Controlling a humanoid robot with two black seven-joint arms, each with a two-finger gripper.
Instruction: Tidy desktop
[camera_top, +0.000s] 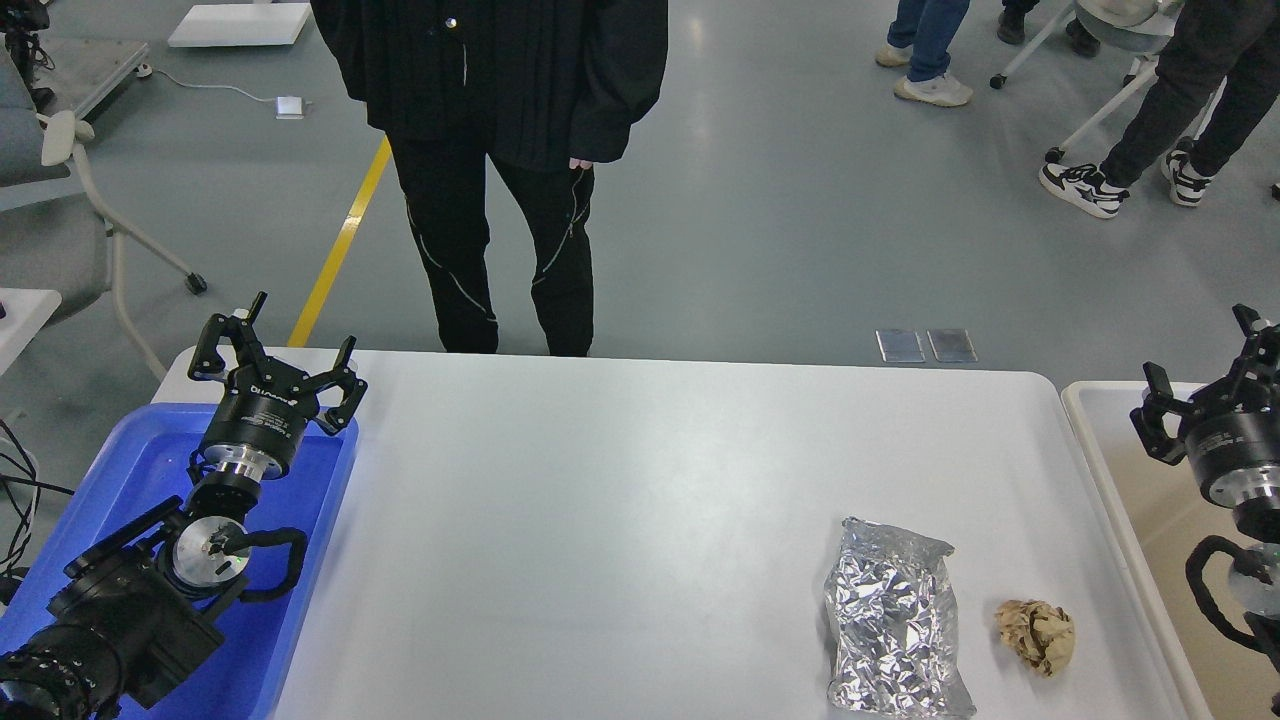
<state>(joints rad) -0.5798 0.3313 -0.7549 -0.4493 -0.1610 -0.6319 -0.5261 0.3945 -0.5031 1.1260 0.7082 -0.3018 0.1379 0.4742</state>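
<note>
The white desktop (620, 500) fills the middle of the head view. A crumpled silver foil bag (893, 620) lies near its front right. A crumpled brown paper ball (1037, 635) lies just right of the bag. My left gripper (275, 345) is open and empty above the far end of the blue tray (140, 470). My right gripper (1205, 365) is open and empty above the beige-lined white bin (1150, 520), well behind and right of the paper ball.
A person in black (500, 170) stands close behind the table's far edge. More people and a chair (1110, 70) are at the back right. A grey chair (60, 200) stands at the far left.
</note>
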